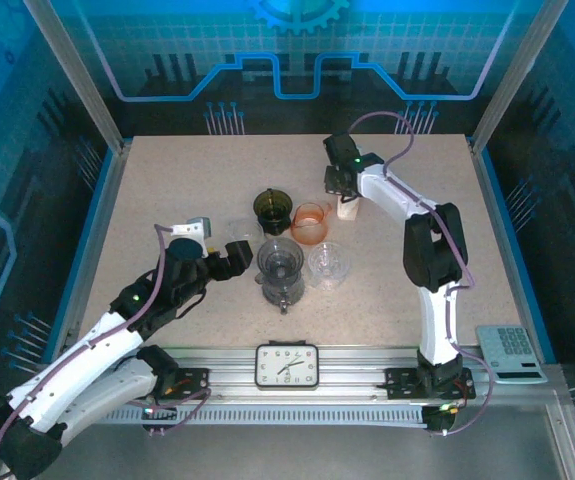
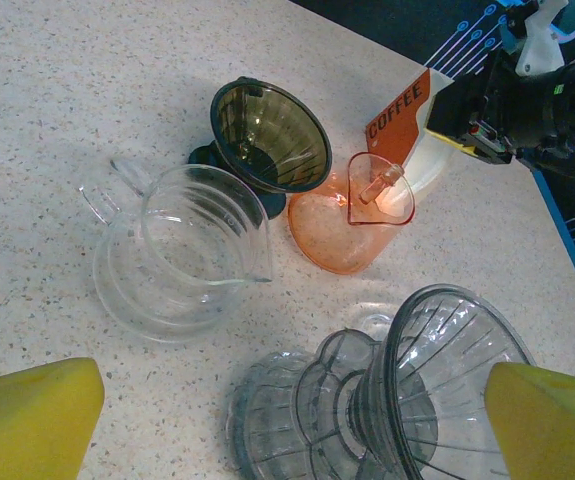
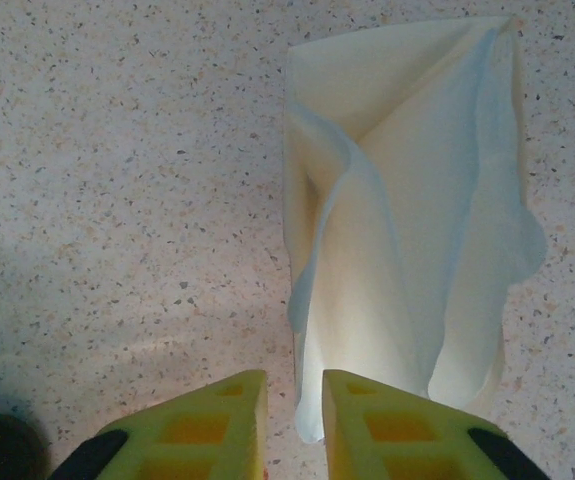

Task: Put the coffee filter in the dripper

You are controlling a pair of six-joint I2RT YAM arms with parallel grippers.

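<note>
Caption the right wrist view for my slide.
The right gripper closes on the corner of a white coffee filter, speckled table behind.

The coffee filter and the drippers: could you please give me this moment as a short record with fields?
filter: coffee filter on the table, outside every dripper
right gripper: nearly closed, filter's lower edge between its fingertips
left gripper: open wide, facing the clear dripper
other dripper: dark dripper, not holding a filter
task: not yet done
</note>
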